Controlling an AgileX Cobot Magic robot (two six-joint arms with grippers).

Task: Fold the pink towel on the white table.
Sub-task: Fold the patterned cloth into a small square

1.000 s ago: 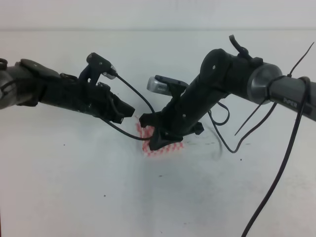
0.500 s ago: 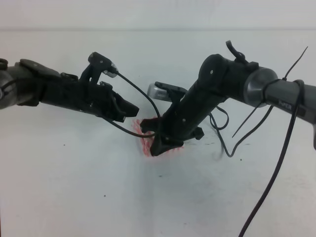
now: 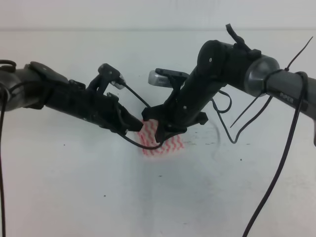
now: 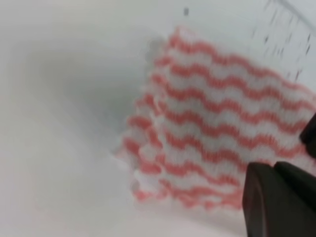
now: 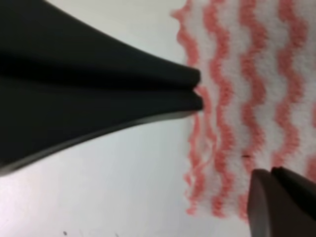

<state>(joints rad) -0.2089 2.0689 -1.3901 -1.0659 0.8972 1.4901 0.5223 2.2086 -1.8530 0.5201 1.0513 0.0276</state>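
Judging from the stacked edges, folding is well advanced. The towel (image 3: pixel 160 143) lies near the middle of the table (image 3: pixel 74 197) as a compact packet — far smaller than the surface around it. The left wrist view shows several stepped layers along the packet's near-left corner (image 4: pixel 143 163), which indicates at least one fold already made; the exact count cannot be read.

Right gripper (image 3: pixel 159 132): its fingers (image 5: pixel 195 91) are pressed together in the right wrist view, tips right at the towel's edge. A thin pinch of cloth may sit between them, but this cannot be confirmed; treat it as closed, contact uncertain.

Left gripper (image 3: pixel 137 126): it sits just beside the towel's left edge in the high view. Only a dark finger tip (image 4: pixel 276 197) shows in its own camera, so whether the fingers are open or closed cannot be told.

Remaining work, as an estimate — square up the staggered edges, possibly one more fold, then withdraw both arms.
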